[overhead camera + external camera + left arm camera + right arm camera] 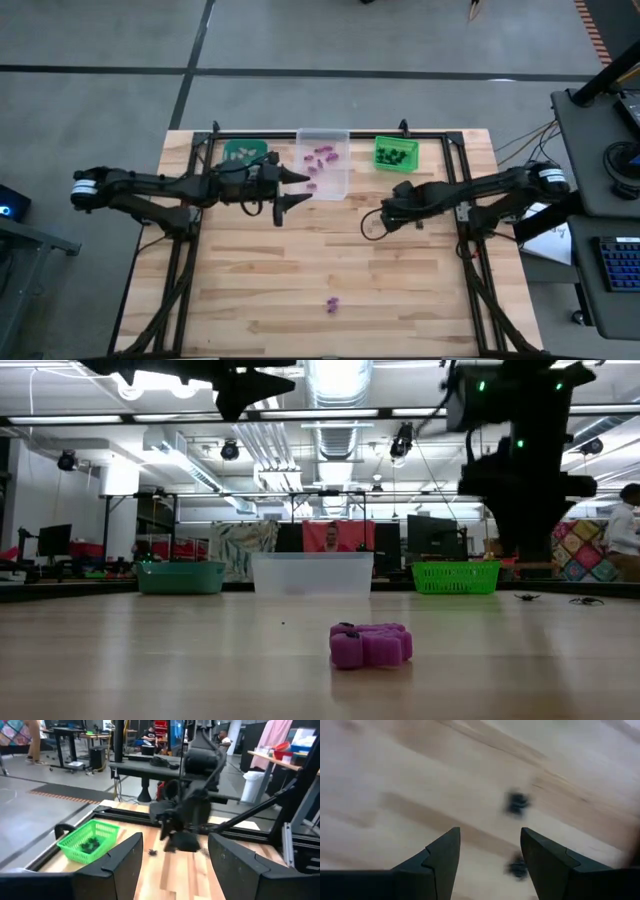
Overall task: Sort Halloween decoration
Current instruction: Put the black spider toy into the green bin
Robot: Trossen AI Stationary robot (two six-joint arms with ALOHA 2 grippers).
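A purple trinket (332, 305) lies alone on the near part of the table and shows close up in the low view (370, 645). Two black trinkets (518, 802) (518, 867) lie on the wood just ahead of my right gripper (490, 850), which is open and hovers right of centre (375, 220). My left gripper (290, 190) is open and held high beside the clear bin (322, 165), which holds purple pieces. My left wrist view (175, 865) shows one small black trinket (151, 852) on the table.
Three bins stand along the far edge: teal (243, 155) with pale pieces, clear in the middle, green (396, 153) with black pieces. The two black trinkets (527, 597) lie at the table's right. People show in the room behind. Bare wood spans the near half.
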